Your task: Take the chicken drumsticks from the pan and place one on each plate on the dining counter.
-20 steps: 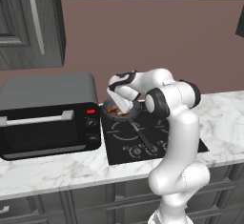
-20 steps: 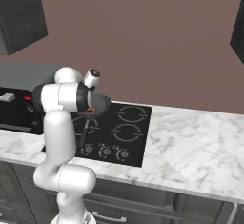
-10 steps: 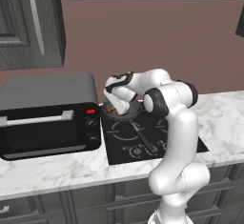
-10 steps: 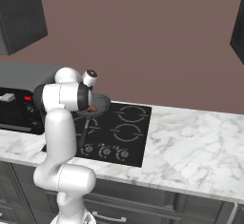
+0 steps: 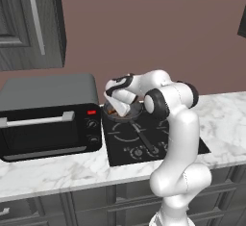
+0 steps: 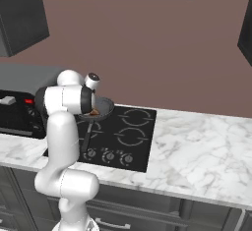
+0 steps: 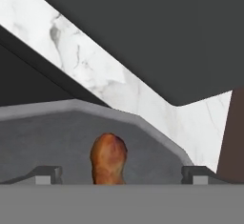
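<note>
The pan (image 5: 126, 114) is dark grey and sits on the back left burner of the black cooktop, its long handle (image 5: 144, 141) pointing toward the front. In the hand view one golden-brown chicken drumstick (image 7: 108, 158) lies on the pan's grey floor (image 7: 43, 137). My gripper (image 7: 121, 174) is open and low in the pan, with one fingertip on each side of the drumstick. From the base, my gripper (image 5: 115, 108) reaches down into the pan's left side. A bit of brown drumstick (image 6: 94, 112) shows in the pan (image 6: 101, 108). The plates and the dining counter are out of view.
A black toaster oven (image 5: 48, 117) stands on the marble counter right beside the pan, on its left. The cooktop (image 6: 123, 136) has knobs along its front. Marble counter (image 6: 206, 151) stretches to the right. Dark cabinets and a range hood hang above.
The hand has come down and tilted further into the pan. The jaws have stayed open. The pan has not moved.
</note>
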Controlling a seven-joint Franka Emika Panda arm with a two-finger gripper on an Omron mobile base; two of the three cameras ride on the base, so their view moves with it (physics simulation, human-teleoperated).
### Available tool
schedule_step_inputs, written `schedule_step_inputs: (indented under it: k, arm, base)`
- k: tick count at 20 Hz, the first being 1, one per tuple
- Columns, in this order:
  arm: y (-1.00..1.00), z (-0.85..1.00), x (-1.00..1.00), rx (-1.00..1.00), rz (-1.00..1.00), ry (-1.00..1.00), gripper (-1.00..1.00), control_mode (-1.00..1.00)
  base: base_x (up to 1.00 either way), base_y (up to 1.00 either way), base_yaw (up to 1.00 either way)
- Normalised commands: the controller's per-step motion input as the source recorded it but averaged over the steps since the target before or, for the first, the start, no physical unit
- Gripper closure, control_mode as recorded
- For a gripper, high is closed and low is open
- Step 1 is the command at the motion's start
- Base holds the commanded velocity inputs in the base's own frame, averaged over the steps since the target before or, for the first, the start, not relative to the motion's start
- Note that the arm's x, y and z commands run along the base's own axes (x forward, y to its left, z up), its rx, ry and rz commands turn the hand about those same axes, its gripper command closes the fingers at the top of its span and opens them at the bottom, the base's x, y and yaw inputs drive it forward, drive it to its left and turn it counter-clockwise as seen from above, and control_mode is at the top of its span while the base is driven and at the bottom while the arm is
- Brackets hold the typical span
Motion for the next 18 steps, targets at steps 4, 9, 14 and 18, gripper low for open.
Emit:
schedule_step_inputs:
  k: [4, 9, 14, 18]
  arm:
    - [0.00, -0.11, 0.08, -0.01, 0.00, 0.00, -1.00, -1.00]
    - [0.00, -0.12, 0.07, 0.00, 0.00, 0.01, -1.00, -1.00]
    - [0.01, -0.11, 0.03, -0.05, -0.03, 0.08, -1.00, -1.00]
    - [0.00, -0.06, 0.16, -0.08, -0.01, 0.07, -1.00, -1.00]
  base:
    - [0.00, 0.00, 0.00]
    - [0.00, 0.00, 0.00]
    - [0.00, 0.00, 0.00]
    - [0.00, 0.00, 0.00]
